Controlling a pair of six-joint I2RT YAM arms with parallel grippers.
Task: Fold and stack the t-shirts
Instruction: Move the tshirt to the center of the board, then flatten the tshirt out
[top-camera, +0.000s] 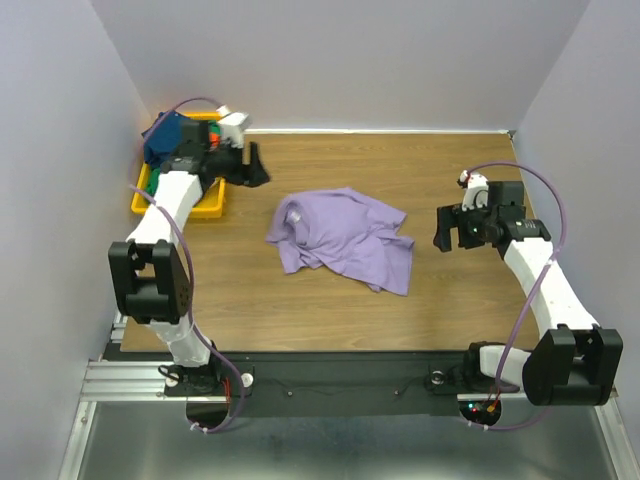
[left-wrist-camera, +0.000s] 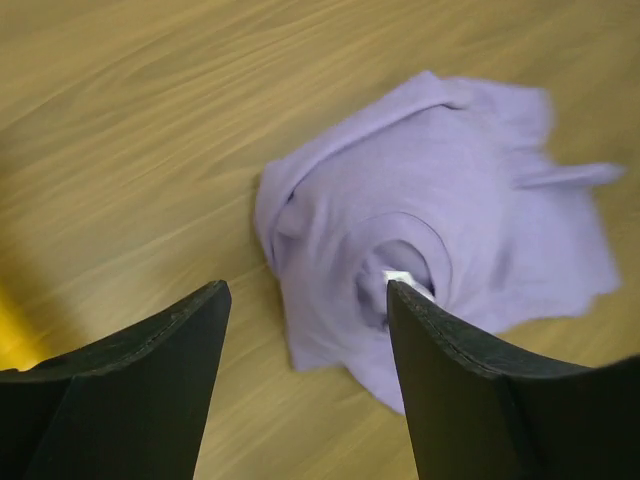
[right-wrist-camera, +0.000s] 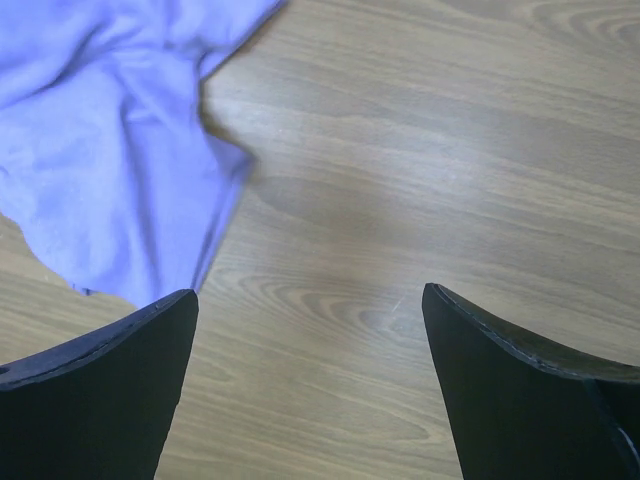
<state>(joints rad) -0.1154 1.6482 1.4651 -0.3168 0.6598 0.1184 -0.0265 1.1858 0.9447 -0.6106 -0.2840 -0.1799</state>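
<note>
At the middle of the brown wooden table (top-camera: 330, 320), the crumpled lavender-purple cloth t-shirt (top-camera: 345, 240) is noted, loose and unfolded. Near the far-left corner, beside the yellow plastic bin (top-camera: 210, 210), the left gripper (top-camera: 248, 166) is held wide, empty. Toward the right edge, the right gripper (top-camera: 455, 228) is spread wide, empty. Step judged: flattening before folding. Opposite edges of the shirt are next to be pinched and drawn apart.

Overhead camera looks down; both low wrist cameras share the shirt (top-camera: 340, 235).
</note>
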